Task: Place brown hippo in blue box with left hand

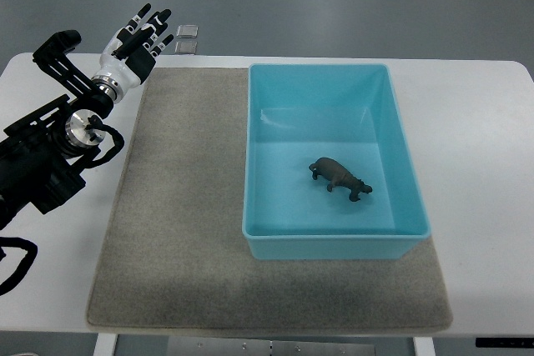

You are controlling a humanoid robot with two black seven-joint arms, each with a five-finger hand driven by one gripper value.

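the brown hippo (340, 178) stands inside the blue box (334, 239), apparently upright. the left hand (136, 43) hovers well apart, fingers spread, holding nothing. remaining step: retract the arm clear without touching the box.

Grey felt mat (183, 231) on white table (476, 139); small clear object (187, 37) at far edge
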